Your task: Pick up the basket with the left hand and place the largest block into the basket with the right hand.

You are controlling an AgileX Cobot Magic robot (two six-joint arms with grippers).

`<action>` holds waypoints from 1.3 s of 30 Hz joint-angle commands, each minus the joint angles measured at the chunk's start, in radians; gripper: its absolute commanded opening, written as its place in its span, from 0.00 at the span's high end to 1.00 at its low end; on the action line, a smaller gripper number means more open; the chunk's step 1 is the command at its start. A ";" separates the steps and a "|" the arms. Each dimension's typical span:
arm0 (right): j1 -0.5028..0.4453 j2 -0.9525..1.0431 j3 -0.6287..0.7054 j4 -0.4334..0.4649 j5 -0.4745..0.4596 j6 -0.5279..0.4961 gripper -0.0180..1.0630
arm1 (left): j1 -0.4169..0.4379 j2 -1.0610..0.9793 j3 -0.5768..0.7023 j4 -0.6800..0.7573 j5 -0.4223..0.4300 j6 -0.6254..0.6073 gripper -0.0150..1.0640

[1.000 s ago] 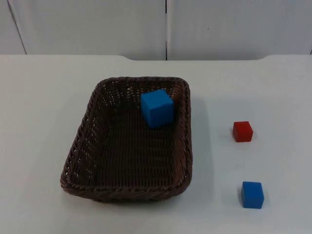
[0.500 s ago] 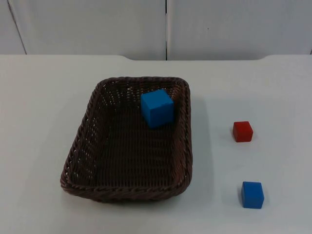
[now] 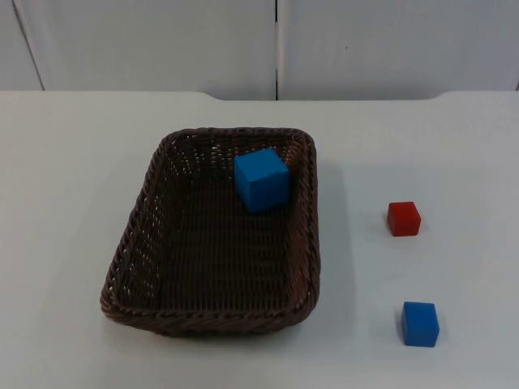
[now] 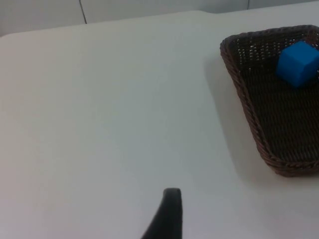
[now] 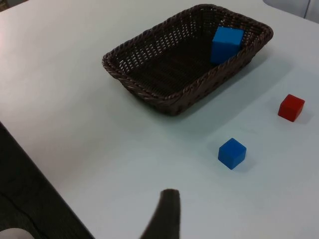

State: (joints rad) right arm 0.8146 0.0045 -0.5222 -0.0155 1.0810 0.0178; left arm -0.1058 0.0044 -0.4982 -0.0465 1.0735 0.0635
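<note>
We find the brown woven basket resting flat on the white table, and the largest block, a blue cube, already lies inside it near the far right corner, close against the wall. Two smaller cubes sit well apart from the basket on its right: a red block and a small blue block. Both arms wait back from the work; the left gripper hangs over bare table beside the basket, the right gripper well short of the small cubes, and both are empty, though we cannot tell how either one's grip stands. We judge the placing done and the basket set down, so nothing calls for a further grasp.
</note>
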 commanded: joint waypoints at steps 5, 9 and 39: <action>-0.004 -0.004 0.007 0.002 -0.001 0.000 0.08 | 0.002 -0.004 0.003 0.004 0.000 -0.010 0.13; -0.004 -0.004 0.007 0.002 -0.001 0.000 0.01 | 0.002 -0.004 0.003 0.004 0.000 -0.010 0.01; -0.005 -0.004 0.005 0.001 -0.004 0.002 0.01 | 0.002 -0.004 0.003 0.004 0.000 -0.010 0.01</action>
State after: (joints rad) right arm 0.8146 0.0045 -0.5222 -0.0155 1.0810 0.0219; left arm -0.1058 0.0044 -0.4982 -0.0465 1.0735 0.0635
